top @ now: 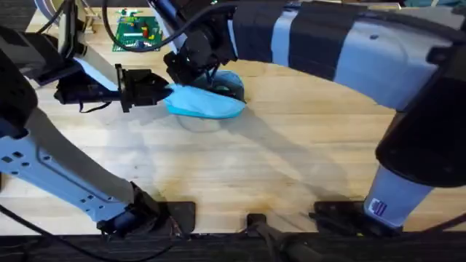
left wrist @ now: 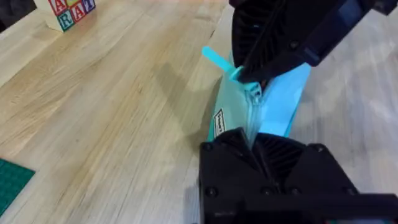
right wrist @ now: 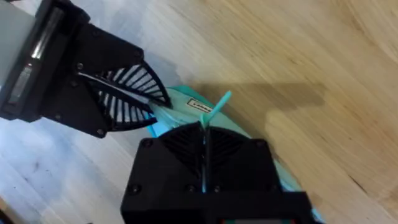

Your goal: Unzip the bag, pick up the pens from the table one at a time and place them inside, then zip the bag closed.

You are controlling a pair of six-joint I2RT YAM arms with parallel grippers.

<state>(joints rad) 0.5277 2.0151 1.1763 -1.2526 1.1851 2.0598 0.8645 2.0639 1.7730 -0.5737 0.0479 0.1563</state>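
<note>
The light-blue bag [top: 211, 105] lies on the table [top: 291, 160] at the back, left of centre. My left gripper [top: 166, 92] is shut on the bag's left end, and in the left wrist view its fingers close on the fabric [left wrist: 252, 134]. From above, my right gripper [top: 195, 71] is shut on the zipper pull at the bag's top seam [left wrist: 255, 93]. The pull's teal tab [right wrist: 221, 101] sticks out beside the right fingers [right wrist: 203, 134]. The left gripper [right wrist: 152, 102] pinches the bag [right wrist: 184, 98] close by. The pens are out of view.
A green toy-brick baseplate with coloured bricks lies at the back left. Lettered toy blocks [left wrist: 71, 9] stand farther along the table, and a green baseplate corner [left wrist: 9, 180] shows. A dark opening shows in the bag. Bare wood spreads in front.
</note>
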